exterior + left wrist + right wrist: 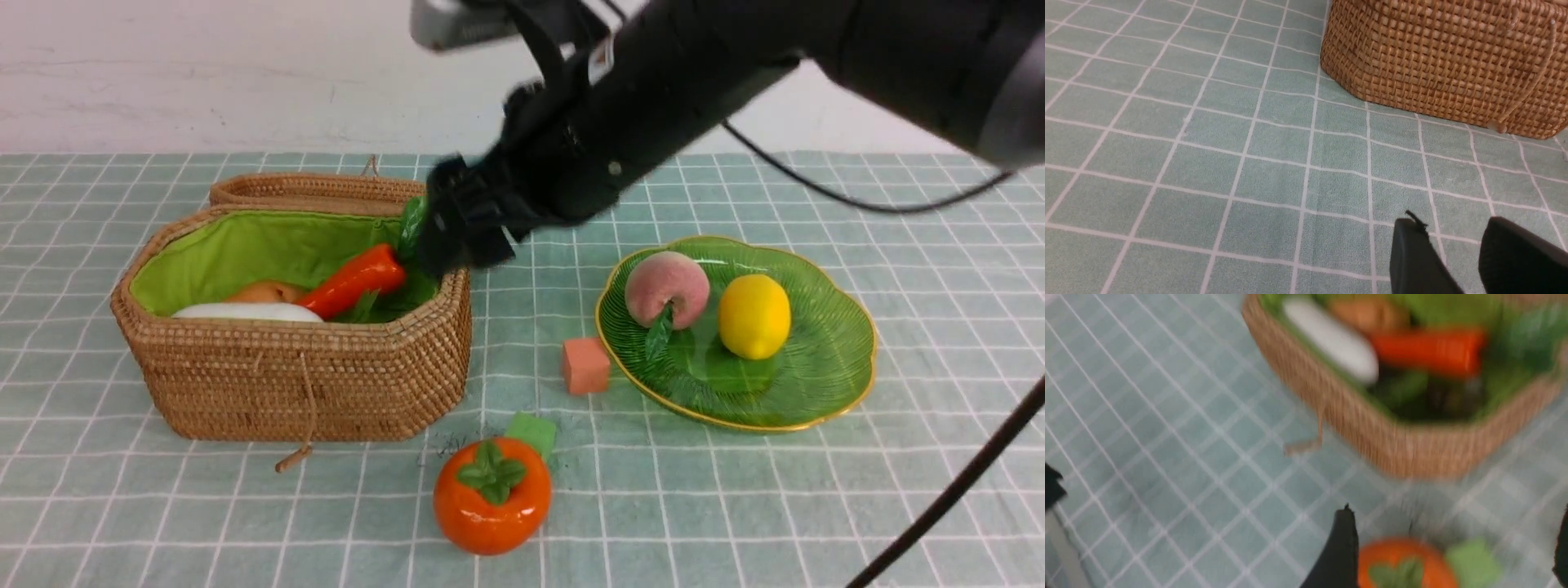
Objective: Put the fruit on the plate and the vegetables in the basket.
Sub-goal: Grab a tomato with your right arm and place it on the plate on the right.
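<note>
The wicker basket (294,384) holds the orange-red carrot (359,282), the white radish (245,312) and the tan potato (265,291). The eggplant is not clearly seen. The green plate (816,384) holds the peach (667,287) and the lemon (753,316). The persimmon (491,496) stands on the cloth in front of the basket's right end. My right gripper (457,237) is above the basket's right end, blurred. In its wrist view it (1453,547) is open and empty, with the persimmon (1400,563) below it. My left gripper (1453,241) is open and empty, low over the cloth near the basket (1445,61).
A small orange cube (585,365) lies by the plate's left rim. A small green cube (531,431) sits just behind the persimmon. The basket's lid (318,189) lies open behind it. A black cable (955,490) crosses the front right.
</note>
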Controlling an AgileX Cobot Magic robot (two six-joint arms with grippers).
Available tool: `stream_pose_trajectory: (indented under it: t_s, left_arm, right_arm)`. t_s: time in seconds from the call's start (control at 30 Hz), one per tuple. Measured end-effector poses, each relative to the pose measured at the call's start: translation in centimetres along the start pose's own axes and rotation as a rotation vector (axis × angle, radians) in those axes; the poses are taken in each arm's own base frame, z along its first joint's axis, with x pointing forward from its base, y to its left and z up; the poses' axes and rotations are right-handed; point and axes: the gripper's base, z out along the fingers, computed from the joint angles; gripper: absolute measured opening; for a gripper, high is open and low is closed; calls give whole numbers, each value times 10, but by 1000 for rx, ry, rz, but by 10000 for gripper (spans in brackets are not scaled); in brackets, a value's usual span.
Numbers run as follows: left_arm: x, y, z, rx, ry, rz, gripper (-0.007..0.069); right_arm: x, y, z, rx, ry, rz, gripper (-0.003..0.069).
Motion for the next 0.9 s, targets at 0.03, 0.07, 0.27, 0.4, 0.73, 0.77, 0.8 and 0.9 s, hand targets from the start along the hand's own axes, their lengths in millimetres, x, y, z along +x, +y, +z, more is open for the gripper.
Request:
stream_pose_trajectory:
  t_s: [0.03,0.07,0.27,0.4,0.73,0.77,0.8,0.9]
  left_arm:
    - [0,0,0,0,0,0,239]
    - [0,0,0,0,0,0,239]
    - [0,0,0,0,0,0,239]
    - [0,0,0,0,0,0,239]
    - [0,0,0,0,0,0,239]
    - [0,0,0,0,0,0,239]
    - [0,0,0,0,0,0,239]
    - [0,0,0,0,0,0,239]
  right_arm:
    - [2,-1,2,2,11,9,644]
    - [21,-10,22,14,98,79,640]
    - [55,-46,64,-43,249,290,615]
    - [57,-68,74,-114,239,342,596]
    - [76,-82,119,-143,313,330,587]
    - [76,-83,122,-153,310,349,587]
    - [76,-83,124,-159,306,359,587]
    - [76,-82,128,-185,299,386,584]
